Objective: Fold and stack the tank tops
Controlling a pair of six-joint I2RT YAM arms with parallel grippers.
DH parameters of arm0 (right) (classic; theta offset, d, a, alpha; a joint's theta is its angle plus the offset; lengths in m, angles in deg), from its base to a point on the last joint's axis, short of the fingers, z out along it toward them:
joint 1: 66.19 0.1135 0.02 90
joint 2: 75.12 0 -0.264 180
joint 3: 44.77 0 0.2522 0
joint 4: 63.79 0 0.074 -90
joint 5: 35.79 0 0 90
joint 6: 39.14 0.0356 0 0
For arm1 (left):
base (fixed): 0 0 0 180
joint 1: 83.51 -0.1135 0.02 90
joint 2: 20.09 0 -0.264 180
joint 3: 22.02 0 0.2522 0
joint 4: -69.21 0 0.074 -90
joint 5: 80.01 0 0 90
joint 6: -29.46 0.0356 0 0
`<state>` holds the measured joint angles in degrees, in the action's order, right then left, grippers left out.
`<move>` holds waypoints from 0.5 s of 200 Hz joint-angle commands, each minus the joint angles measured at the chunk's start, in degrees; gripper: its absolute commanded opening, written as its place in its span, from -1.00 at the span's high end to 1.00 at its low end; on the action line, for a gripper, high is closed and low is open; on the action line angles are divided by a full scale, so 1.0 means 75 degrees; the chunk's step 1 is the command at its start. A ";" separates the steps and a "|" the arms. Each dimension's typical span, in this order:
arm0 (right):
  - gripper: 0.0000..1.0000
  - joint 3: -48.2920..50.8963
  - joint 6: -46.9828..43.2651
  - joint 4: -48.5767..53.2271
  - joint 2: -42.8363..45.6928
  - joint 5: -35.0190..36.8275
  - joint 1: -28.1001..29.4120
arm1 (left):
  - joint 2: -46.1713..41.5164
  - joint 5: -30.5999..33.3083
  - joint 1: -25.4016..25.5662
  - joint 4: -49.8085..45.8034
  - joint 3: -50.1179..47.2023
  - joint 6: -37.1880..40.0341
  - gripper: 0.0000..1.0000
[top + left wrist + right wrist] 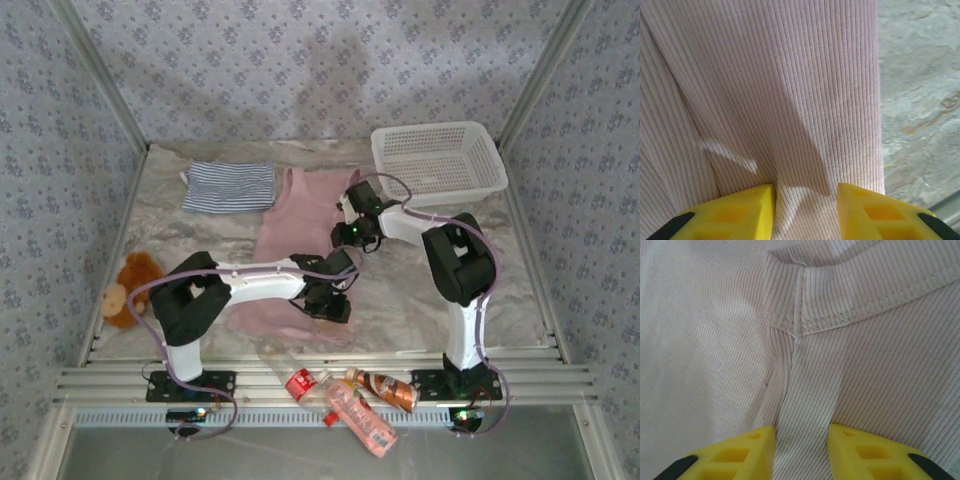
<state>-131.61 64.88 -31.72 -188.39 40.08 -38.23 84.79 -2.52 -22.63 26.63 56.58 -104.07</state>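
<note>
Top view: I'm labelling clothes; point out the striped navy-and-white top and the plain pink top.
Striped navy-and-white tank top (232, 187), top external view, middle of its body.
Plain dusty pink tank top (295, 220), top external view, upper body.

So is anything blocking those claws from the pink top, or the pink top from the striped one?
Nothing visible. The left gripper and right gripper both sit on the pink tank top, cloth between their fingers. The striped tank top lies right beside it, far left; basket and plush toy sit off to the sides.
</note>
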 commanded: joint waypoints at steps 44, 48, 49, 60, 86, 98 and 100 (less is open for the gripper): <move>0.25 -0.0149 -0.0760 0.0949 0.0110 0.0836 -0.0472 | 0.0083 -0.0136 0.0112 -0.0562 0.1078 0.0015 0.10; 0.25 -0.0205 -0.0767 0.0935 0.0140 0.0812 -0.0467 | 0.0012 -0.0125 0.0100 -0.0629 0.1092 0.0005 0.09; 0.24 -0.0217 -0.0768 0.0929 0.0145 0.0809 -0.0469 | 0.0004 -0.0125 0.0099 -0.0643 0.1093 0.0010 0.09; 0.23 -0.0351 -0.0729 0.0866 0.0238 0.0697 -0.0426 | -0.0245 -0.0050 0.0054 -0.0816 0.1071 0.0009 0.07; 0.15 -0.0846 -0.0480 0.0790 0.0372 0.0453 -0.0234 | -0.0947 0.0423 -0.0270 -0.1667 0.0701 0.0061 0.05; 0.09 -0.1030 -0.0206 0.0661 0.0343 0.0278 -0.0138 | -0.1377 0.0697 -0.0561 -0.1887 0.0272 -0.0002 0.05; 0.08 -0.1062 -0.0156 0.0623 0.0330 0.0246 -0.0118 | -0.1454 0.0728 -0.0621 -0.1911 0.0197 -0.0028 0.05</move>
<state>-135.46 61.08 -27.07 -187.76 43.88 -40.74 81.16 -1.69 -23.46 20.38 62.33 -104.09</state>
